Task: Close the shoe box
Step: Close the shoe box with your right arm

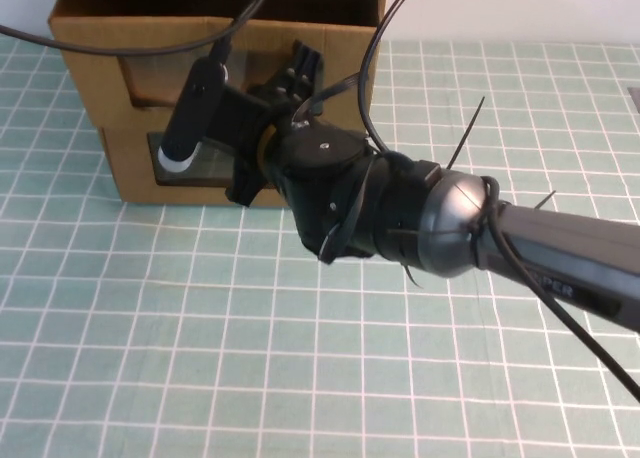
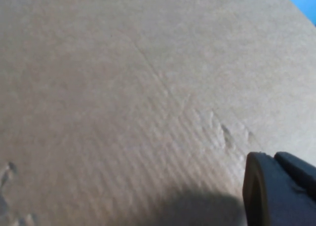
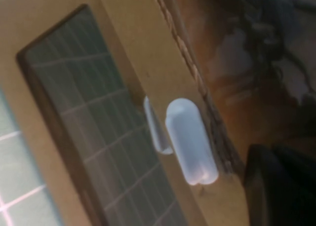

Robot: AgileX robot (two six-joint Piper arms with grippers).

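**One drawer front under the right gripper, closing apparently unfinished**

Neither gripper shows its jaws plainly, so I cannot tell whether either is released or clenched. The right gripper (image 1: 300, 63) reaches in from the right and sits against the upper front of the stacked cardboard at the table's far left. Its wrist camera looks closely at a clear window (image 3: 94, 132) and a white pull tab (image 3: 190, 142) on brown cardboard.

The left gripper (image 2: 279, 189) shows only as a dark edge hard against a plain cardboard face; in the high view it is not visible.

The shoe box (image 1: 215, 53) seems to stand forward of the shell around it, so I judge the drawer not yet pushed home. Whether anything lies inside cannot be seen; the window mostly reflects the green gridded mat (image 1: 300, 378).
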